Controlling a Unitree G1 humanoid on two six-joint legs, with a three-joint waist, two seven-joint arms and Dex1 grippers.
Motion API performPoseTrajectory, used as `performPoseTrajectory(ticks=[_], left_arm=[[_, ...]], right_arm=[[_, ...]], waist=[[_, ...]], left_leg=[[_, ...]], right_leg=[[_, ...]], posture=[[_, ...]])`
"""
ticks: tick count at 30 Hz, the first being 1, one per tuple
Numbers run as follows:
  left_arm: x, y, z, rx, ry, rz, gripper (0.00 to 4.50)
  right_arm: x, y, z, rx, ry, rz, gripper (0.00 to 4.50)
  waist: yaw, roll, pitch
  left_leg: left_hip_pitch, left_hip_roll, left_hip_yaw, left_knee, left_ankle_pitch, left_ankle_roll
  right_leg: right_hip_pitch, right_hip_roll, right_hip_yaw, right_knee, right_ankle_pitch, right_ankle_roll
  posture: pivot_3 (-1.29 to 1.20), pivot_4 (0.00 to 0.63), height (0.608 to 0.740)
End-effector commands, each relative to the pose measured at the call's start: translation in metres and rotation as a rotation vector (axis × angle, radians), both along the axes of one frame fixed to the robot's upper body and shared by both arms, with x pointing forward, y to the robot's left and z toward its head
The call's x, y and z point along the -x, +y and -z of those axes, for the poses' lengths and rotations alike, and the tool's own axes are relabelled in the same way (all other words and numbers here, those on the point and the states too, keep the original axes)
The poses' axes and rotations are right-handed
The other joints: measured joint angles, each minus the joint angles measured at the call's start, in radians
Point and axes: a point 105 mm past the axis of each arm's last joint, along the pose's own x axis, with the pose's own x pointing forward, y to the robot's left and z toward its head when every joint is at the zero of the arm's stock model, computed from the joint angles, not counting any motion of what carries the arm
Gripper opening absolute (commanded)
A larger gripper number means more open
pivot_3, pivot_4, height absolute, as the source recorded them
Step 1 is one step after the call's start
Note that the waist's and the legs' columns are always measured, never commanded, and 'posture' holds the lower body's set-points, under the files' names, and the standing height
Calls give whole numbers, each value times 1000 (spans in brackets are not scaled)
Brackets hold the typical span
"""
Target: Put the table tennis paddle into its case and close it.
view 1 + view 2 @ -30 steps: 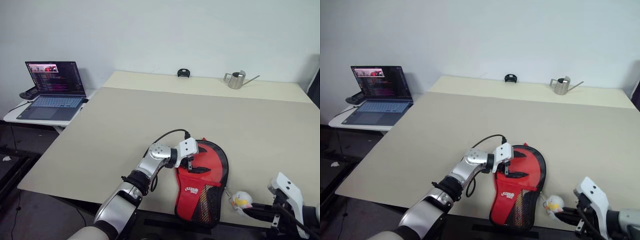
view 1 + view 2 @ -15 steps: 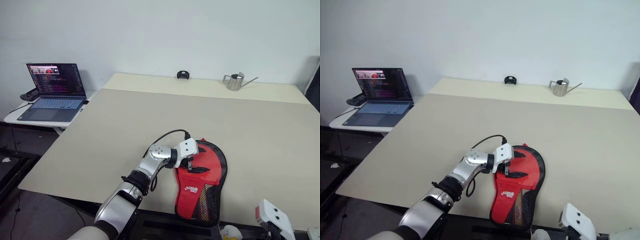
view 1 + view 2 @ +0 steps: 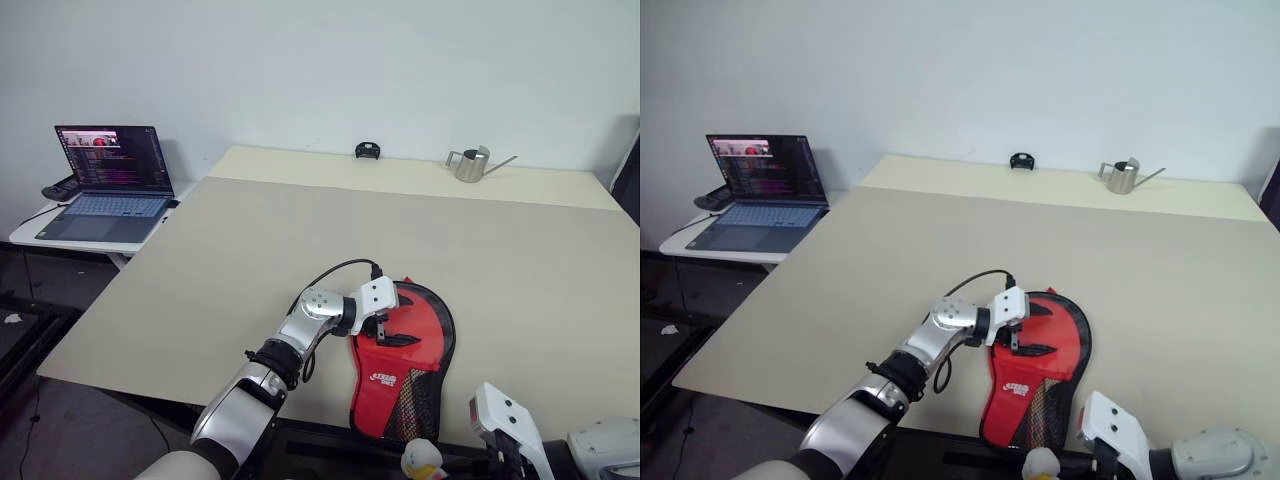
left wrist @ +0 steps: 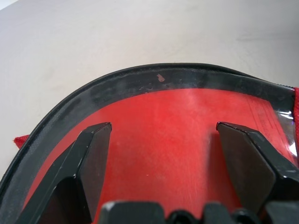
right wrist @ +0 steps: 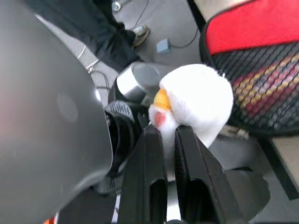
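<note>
Paddle: hidden inside the case (image 3: 402, 365); striped handle visible only through mesh. Whether the red surface betw. the left gripper (image 4: 163, 135) fingers is paddle rubber or case lining: cannot tell

Case zip: extent of closure cannot tell; near end of the case hangs over the table (image 3: 250, 240) edge and is partly covered by the charm (image 5: 198, 100)

Right gripper (image 5: 169, 135): cut off by the bottom edge in both eye views

Small black item (image 3: 367, 150) at the table's far edge: too small to identify

Laptop (image 3: 100, 185) screen content: too small to read
</note>
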Motion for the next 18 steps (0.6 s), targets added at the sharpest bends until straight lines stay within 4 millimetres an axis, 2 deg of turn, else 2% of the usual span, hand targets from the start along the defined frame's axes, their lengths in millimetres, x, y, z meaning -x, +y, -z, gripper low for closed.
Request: performPoseTrajectory(ticks=[1,2,7,12,18], left_arm=[[13,11,46,-154,95,-4,3914],[13,11,45,-154,95,-5,3914],[13,10,45,-150,94,-8,3914],[13,9,45,-144,97,-7,3914],[11,11,37,-110,100,-15,3914]], right_arm=[[12,10,-12,-37,12,-50,643],[12,11,-12,-36,13,-48,834],[7,14,-20,-66,-19,-32,2520],[-5,14,-26,-92,-93,8,2520],[-43,-4,-24,-83,-219,92,2520]], waist=[[0,0,0],[0,0,0],[0,-1,0],[0,-1,0],[0,-1,-1]], left_leg=[[0,0,0,0,0,0],[0,0,0,0,0,0],[0,0,0,1,0,0],[0,0,0,1,0,0],[1,-1,0,1,0,0]], right_leg=[[0,0,0,0,0,0],[0,0,0,0,0,0],[1,-1,0,0,0,0],[1,-1,0,0,0,0],[1,-1,0,0,0,0]], posture=[[0,150,740],[0,150,740],[0,150,740],[0,150,740],[0,150,740]])
